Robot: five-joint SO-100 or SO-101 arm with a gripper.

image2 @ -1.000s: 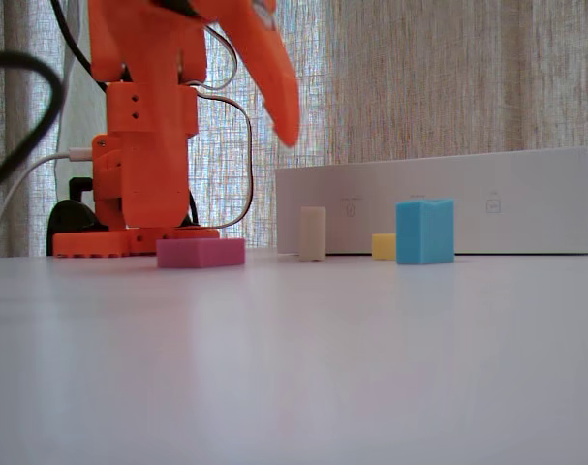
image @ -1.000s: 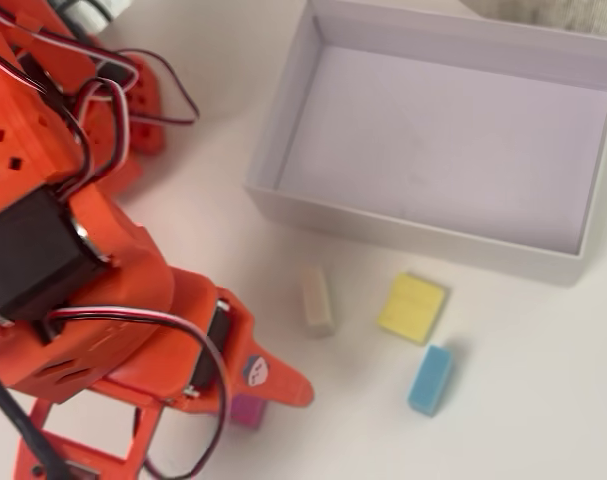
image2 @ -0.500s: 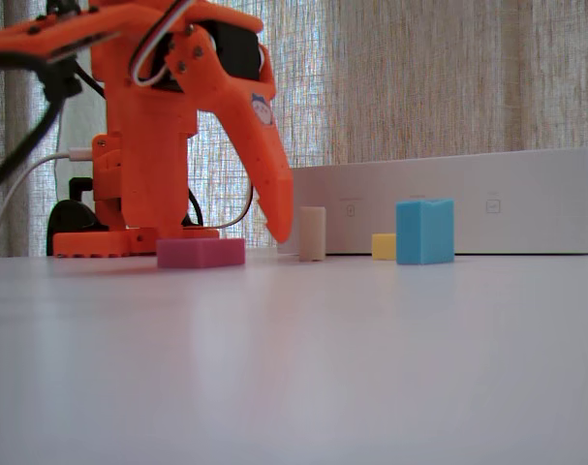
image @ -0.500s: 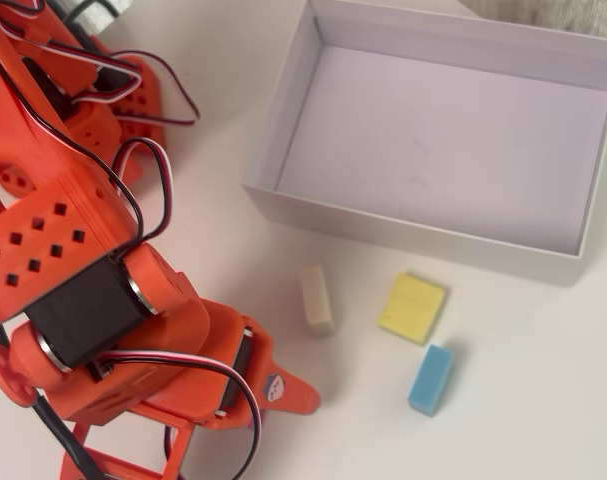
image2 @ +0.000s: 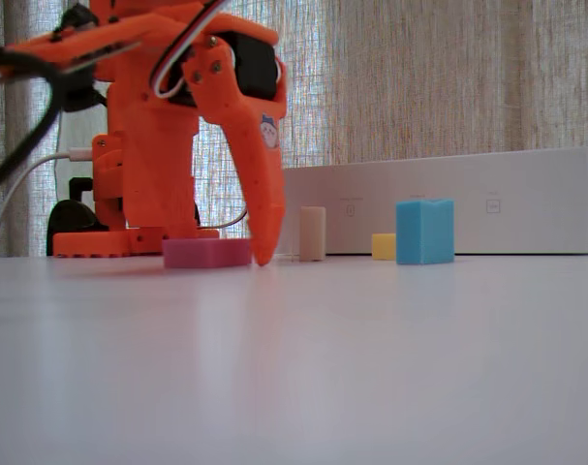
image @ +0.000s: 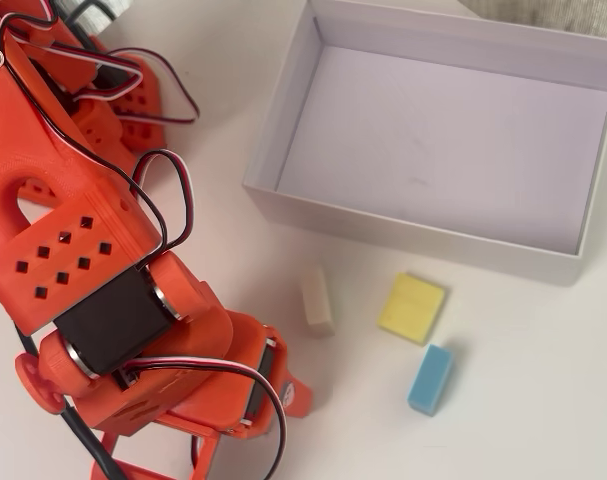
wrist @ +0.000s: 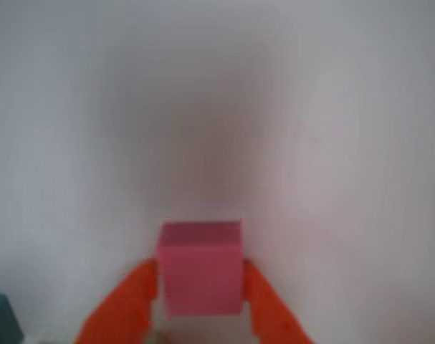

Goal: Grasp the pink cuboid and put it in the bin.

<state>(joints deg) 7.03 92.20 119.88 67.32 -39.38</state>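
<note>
The pink cuboid [image2: 204, 253] lies flat on the white table in front of the arm's base. In the wrist view the pink cuboid [wrist: 201, 265] sits between the two orange fingers [wrist: 135, 294], which press against its left and right sides. My gripper [wrist: 201, 271] is shut on it, with the tip down at table level at the block's right end [image2: 263, 254]. In the overhead view the arm [image: 133, 330] hides the cuboid. The bin [image: 403, 235] is a wide white box with low walls, behind and to the right [image2: 448, 208].
A cream block [image: 317, 300], a yellow block [image: 412, 308] and a blue block [image: 429, 379] stand between the gripper and the bin's near wall. From the side they are in a row: cream [image2: 313, 232], yellow [image2: 383, 246], blue [image2: 424, 232]. Cables trail behind the base.
The gripper came down from high above to table level at the pink cuboid's right end. The cuboid shifted slightly to the right.
</note>
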